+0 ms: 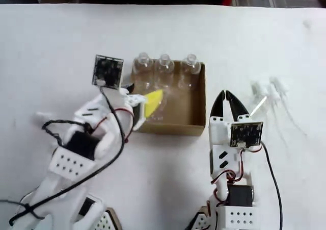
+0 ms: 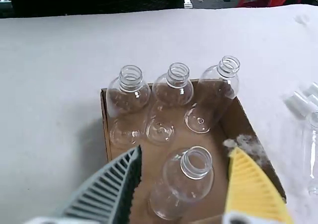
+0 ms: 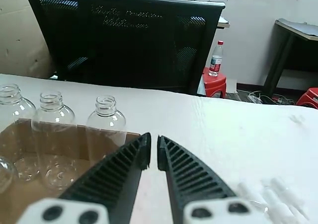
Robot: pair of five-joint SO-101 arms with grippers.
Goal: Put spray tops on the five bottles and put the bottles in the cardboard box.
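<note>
Over the near end of the box, left hand [image 2: 185,152]: fingers wide apart, one grey and one yellow, one on each side of a bottle; clamped on nothing.
Bottle between the fingers [image 2: 184,184]: stands inside the cardboard box [image 1: 173,128] near its front wall; long axis upright, open neck pointing up, no top on it. I cannot tell whether either finger touches it.
Row of three bottles [image 2: 174,87]: side by side along the box's far wall, all inside it; each upright with its bare threaded mouth up, necks rising above the wall.
Box: lies flat and open-topped on the counter [image 1: 51,36], between the two arms.
Right hand [image 1: 224,94]: just beside the box's right wall, outside it, over the counter; black fingers almost together with only a narrow slit between them, holding nothing and touching nothing; they point toward the far side of the counter.
Spray tops [image 1: 267,90]: a loose white cluster lying on the counter to the right of the right hand, apart from the box; their thin tubes trail toward the near right.
Another clear bottle [image 2: 312,149]: on the counter outside the box near the tops, partly cut off at the edge of the left wrist view; its attitude is unclear.
</note>
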